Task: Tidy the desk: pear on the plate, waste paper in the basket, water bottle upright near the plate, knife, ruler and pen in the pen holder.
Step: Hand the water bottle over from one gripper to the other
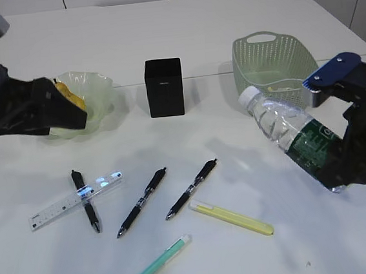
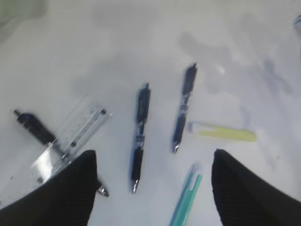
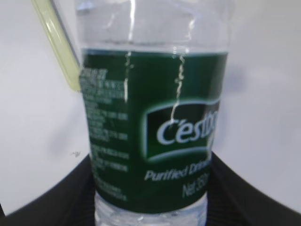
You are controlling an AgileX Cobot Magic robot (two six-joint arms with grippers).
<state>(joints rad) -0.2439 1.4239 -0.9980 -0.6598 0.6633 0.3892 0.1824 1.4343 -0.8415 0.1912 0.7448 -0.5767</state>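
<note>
Taking the pen holder (image 1: 164, 87) as the marker and working from the near edge of the desk (image 1: 323, 246) backward: nearest, well in front of the holder, lies the mint-green pen (image 1: 153, 267), and just behind it to the right the knife (image 1: 231, 218), flat on the white top. Closer in toward the holder lie two black pens (image 1: 142, 201) (image 1: 191, 188), and off to its front left the ruler (image 1: 75, 200) rests crossed over a third black pen (image 1: 85, 201), so the ruler will likely have to come off first. Front right of the holder, the right gripper (image 1: 344, 160) is clamped round the labelled lower half of the water bottle (image 1: 292, 136), which hangs tilted, cap up and leaning toward the holder; it looks to be carried clear of the desk so it can be stood up, and its path leftward toward the plate (image 1: 97, 90) passes over the pens. Level with the holder on its left, the left gripper (image 1: 70, 109) hangs over the plate's near rim with its jaws spread wide and nothing between them; the pear (image 1: 68, 93) sits in the plate just behind it, so that step looks done. Right of the holder stands the basket (image 1: 273, 60); whether paper lies in it I cannot tell.
</note>
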